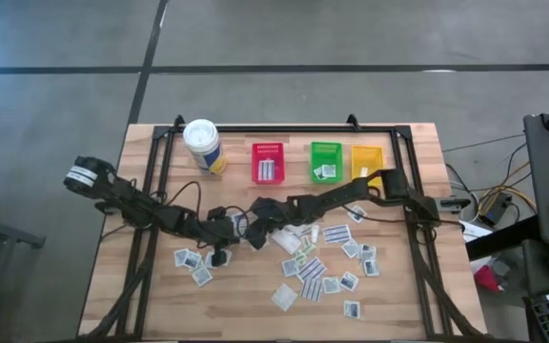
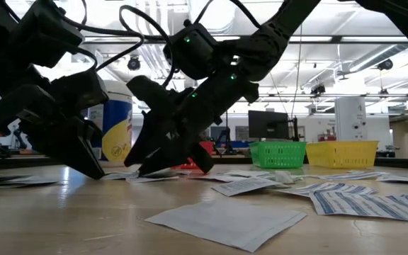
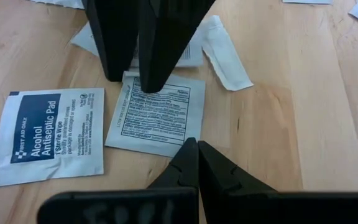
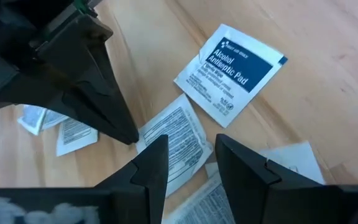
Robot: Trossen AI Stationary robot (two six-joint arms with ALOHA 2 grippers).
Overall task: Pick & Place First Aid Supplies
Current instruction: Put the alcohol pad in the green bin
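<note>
Step in hand: picking. Left gripper [image 3: 194,163] closed, empty, tips just beside a text-printed packet [image 3: 157,112] flat on the bench [image 3: 303,124]. Right gripper [image 4: 191,163] slightly open, empty, over the same packet. Next move, likely: one gripper must yield.

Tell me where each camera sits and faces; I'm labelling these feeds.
High: overhead, straight down on the table; both arms.
Low: table height, facing the bins; both grippers.
Left wrist: on the left arm, over a packet; left gripper shut.
Right wrist: on the right arm, over the same packet; right gripper open.
</note>
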